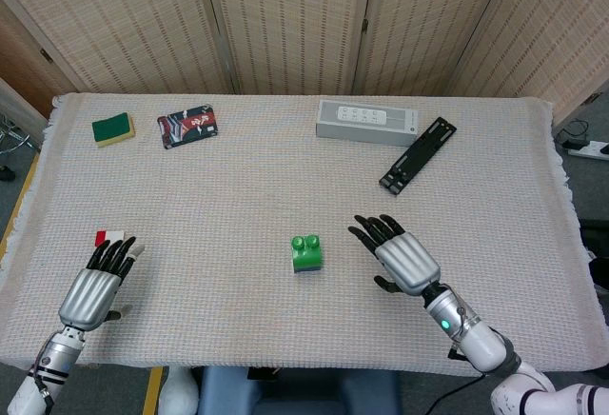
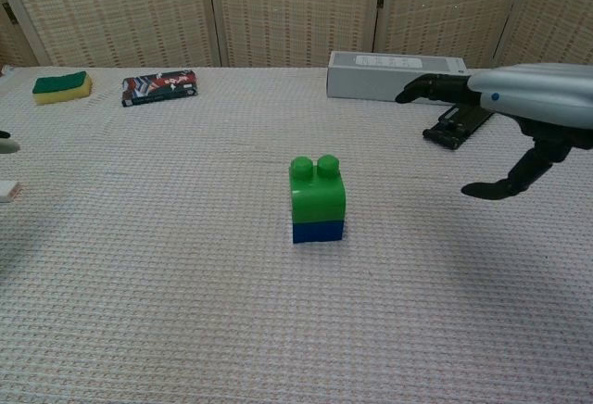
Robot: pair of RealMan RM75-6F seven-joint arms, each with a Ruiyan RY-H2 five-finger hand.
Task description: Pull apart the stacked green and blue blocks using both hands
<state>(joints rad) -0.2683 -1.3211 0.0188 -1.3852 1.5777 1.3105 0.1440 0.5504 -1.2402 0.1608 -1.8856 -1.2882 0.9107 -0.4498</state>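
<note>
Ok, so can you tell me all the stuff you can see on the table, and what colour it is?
green block: one, green, middle of the table, stacked on the blue block
blue block: one, blue, under the green block
sponge: one, green on yellow, far left corner
packet: one, red, dark and white, right of the sponge
box: one, grey, far side
black holder: one, black, right of the box
small card: one, red and white, near left
table: one, beige woven cloth
left hand: silver with black fingers, near left, holds nothing
right hand: silver with black fingers, right of the blocks, not touching them
</note>
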